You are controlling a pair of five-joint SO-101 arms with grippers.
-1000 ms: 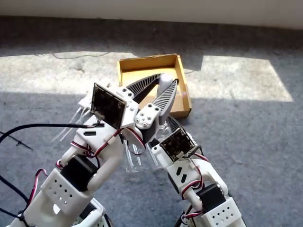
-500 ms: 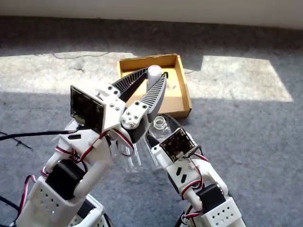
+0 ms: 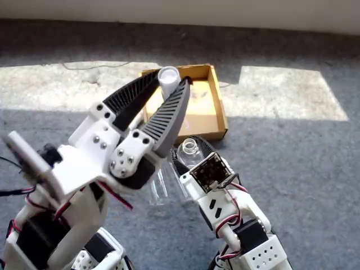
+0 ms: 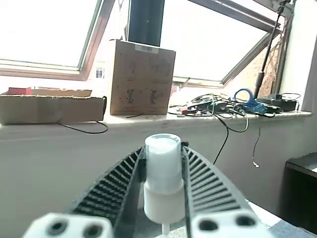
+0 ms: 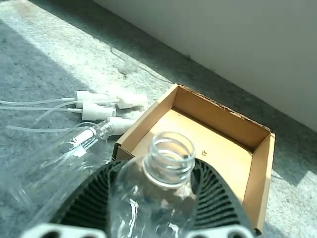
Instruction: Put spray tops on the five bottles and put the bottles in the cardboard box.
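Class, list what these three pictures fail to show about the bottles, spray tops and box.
1. Left wrist view: tube of the spray top, cut off by the bottom edge under the left gripper.
2. Right wrist view: base of the bottle in the right gripper, cut off by the edge.
3. High view: number of loose bottles, covered by the left arm.

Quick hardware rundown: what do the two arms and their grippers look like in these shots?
Both have white plastic shells with rows of small holes near the base. The left gripper and right gripper each have black, curved, ribbed fingers bolted to white mounts. Red, black and white wires loop past the joints. A dark square circuit board sits on the right wrist.
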